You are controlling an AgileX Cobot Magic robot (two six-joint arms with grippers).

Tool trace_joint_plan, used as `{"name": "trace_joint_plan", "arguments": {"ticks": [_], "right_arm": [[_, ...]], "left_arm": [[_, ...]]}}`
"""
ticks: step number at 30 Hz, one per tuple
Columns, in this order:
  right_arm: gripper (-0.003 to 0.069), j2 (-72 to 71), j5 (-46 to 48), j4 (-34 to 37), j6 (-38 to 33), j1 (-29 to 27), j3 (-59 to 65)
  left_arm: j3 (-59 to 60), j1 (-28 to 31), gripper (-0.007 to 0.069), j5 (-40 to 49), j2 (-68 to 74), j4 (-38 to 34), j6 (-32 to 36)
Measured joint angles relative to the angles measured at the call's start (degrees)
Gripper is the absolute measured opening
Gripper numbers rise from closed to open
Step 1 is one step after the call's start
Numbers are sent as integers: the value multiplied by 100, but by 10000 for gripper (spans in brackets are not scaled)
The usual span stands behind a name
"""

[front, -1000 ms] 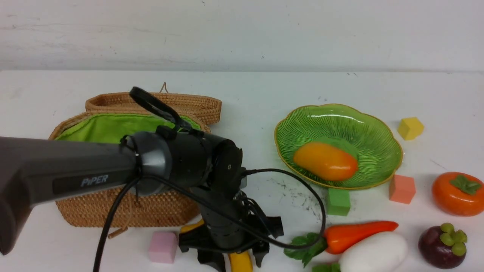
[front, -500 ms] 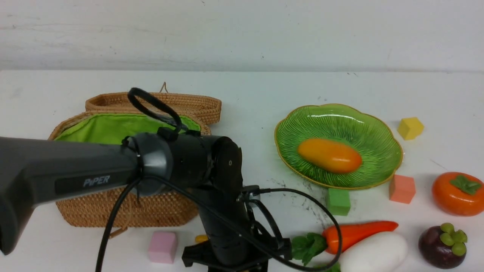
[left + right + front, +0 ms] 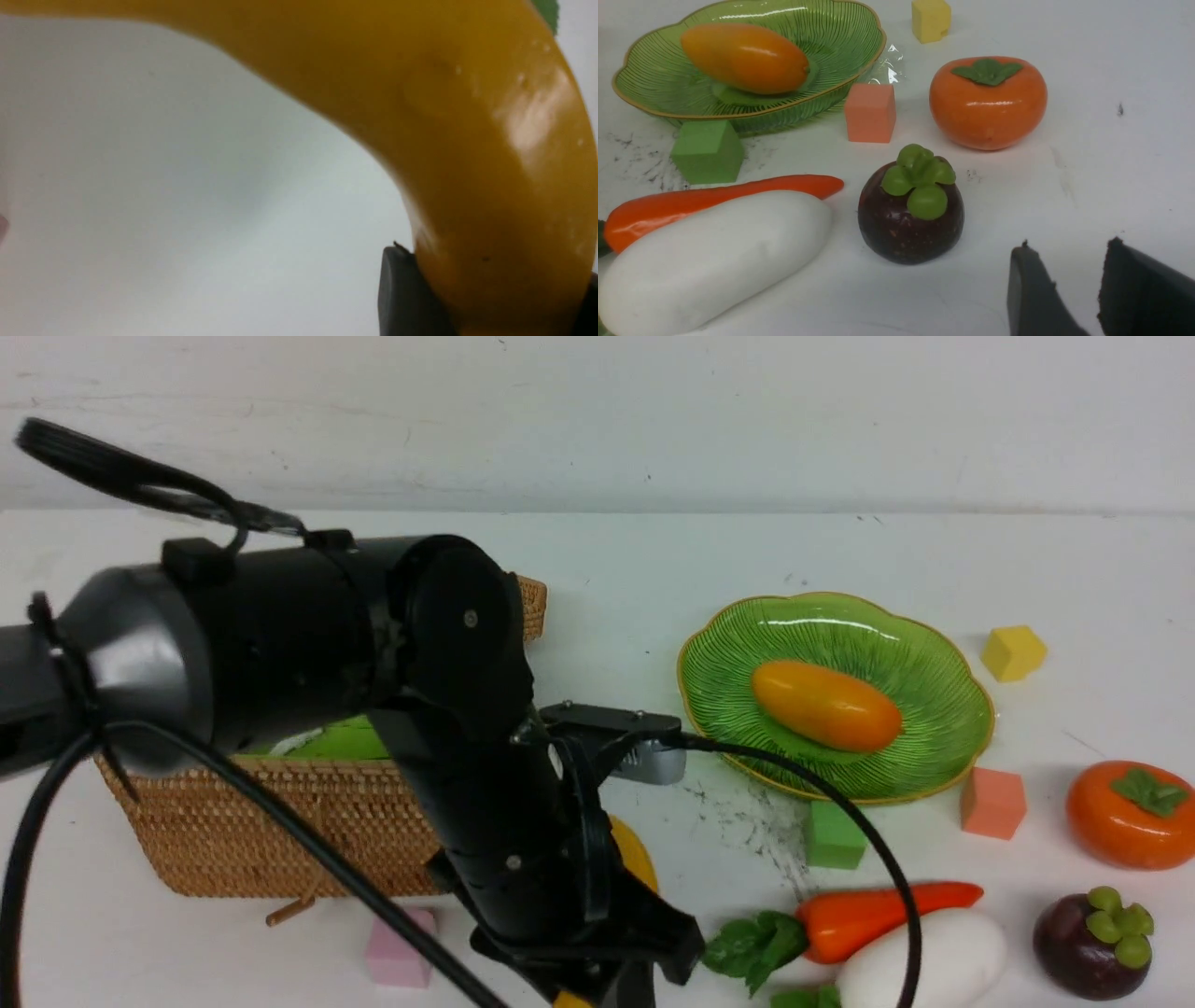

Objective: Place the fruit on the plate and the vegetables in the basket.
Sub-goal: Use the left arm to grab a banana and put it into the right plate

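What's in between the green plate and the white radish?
In the front view, the green foam cube and the orange carrot lie between the green plate and the white radish.

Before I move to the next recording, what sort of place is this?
Probably a robot test bench: a white tabletop against a plain pale wall, a cabled arm, and toy-like food laid out beside foam cubes.
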Motion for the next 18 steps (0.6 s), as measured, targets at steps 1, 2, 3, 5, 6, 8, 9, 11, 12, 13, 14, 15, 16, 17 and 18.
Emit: {"name": "trace_joint_plan", "arguments": {"ticks": [1, 2, 3, 5, 6, 8, 9, 11, 12, 13, 14, 15, 16, 17, 18], "right_arm": [[242, 0, 0, 0, 0, 0, 0], [242, 0, 0, 0, 0, 0, 0], [242, 0, 0, 0, 0, 0, 0], [242, 0, 0, 0, 0, 0, 0], [242, 0, 0, 0, 0, 0, 0], [242, 0, 0, 0, 0, 0, 0], [242, 0, 0, 0, 0, 0, 0], [242, 0, 0, 0, 0, 0, 0], [242, 0, 0, 0, 0, 0, 0], [242, 0, 0, 0, 0, 0, 0], [242, 0, 0, 0, 0, 0, 0], [242, 0, 0, 0, 0, 0, 0], [242, 0, 0, 0, 0, 0, 0], [242, 0, 0, 0, 0, 0, 0], [242, 0, 0, 0, 0, 0, 0]], "left_arm": [[-20, 0, 305, 15, -8, 60, 189], [-63, 0, 305, 22, -8, 188, 461], [-102, 0, 305, 29, -8, 263, 588], [-206, 0, 305, 3, -8, 508, 908], [-323, 0, 305, -42, -8, 701, 1091], [-491, 0, 305, -132, -8, 934, 1261], [-587, 0, 305, -202, -8, 1089, 1358], [-752, 0, 305, -329, -8, 1422, 1583], [-785, 0, 305, -329, -8, 1460, 1611], [-849, 0, 305, -376, -8, 1635, 1756], [-973, 0, 305, -447, -8, 1870, 2004], [-1026, 0, 305, -499, -8, 2029, 2097], [-1088, 0, 305, -604, -8, 2162, 2273], [-1137, 0, 305, -682, -8, 2294, 2375], [-1230, 0, 305, -804, 18, 2454, 2516]]}}
